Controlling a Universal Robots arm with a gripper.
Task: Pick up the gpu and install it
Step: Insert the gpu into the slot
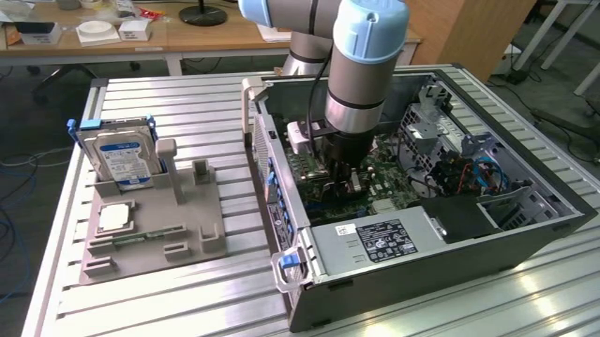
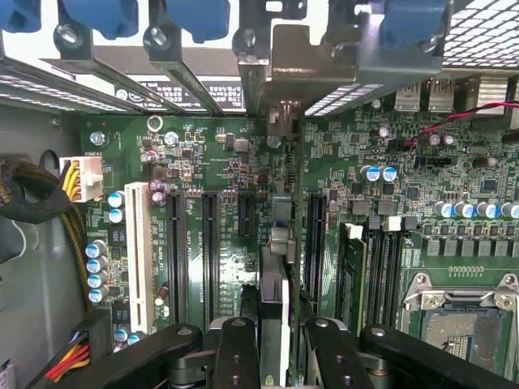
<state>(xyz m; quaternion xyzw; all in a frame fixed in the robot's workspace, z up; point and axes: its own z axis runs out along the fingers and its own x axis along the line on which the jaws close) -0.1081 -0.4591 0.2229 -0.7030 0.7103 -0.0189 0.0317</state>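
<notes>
In the wrist view the gripper [image 2: 276,348] has its fingers [image 2: 237,356] clamped on the gpu [image 2: 274,324], which it holds edge-on, with the card running away from the camera toward the rear of the case. The card stands upright over the motherboard [image 2: 454,203], lined up among the long black slots [image 2: 209,251], and its far end meets the bracket opening [image 2: 280,113] at the back wall. Whether its edge is fully seated I cannot tell.

To do this step well, I judge the card must stay square to its slot and go straight down, with the bracket end slipping into the rear opening rather than riding on the metal. Tilt would jam it.

Close around stand capacitors [image 2: 97,267], the white slot [image 2: 138,251], the memory sockets [image 2: 381,267] and the CPU socket [image 2: 462,324]. A cable bundle [image 2: 32,203] lies to one side, clear of the card.

In the exterior view the arm [image 1: 361,77] reaches down into the open case [image 1: 553,203]. On the worktop [image 1: 168,309], at that view's left, a grey holder [image 1: 178,225] carries a hard drive [image 1: 117,158].
</notes>
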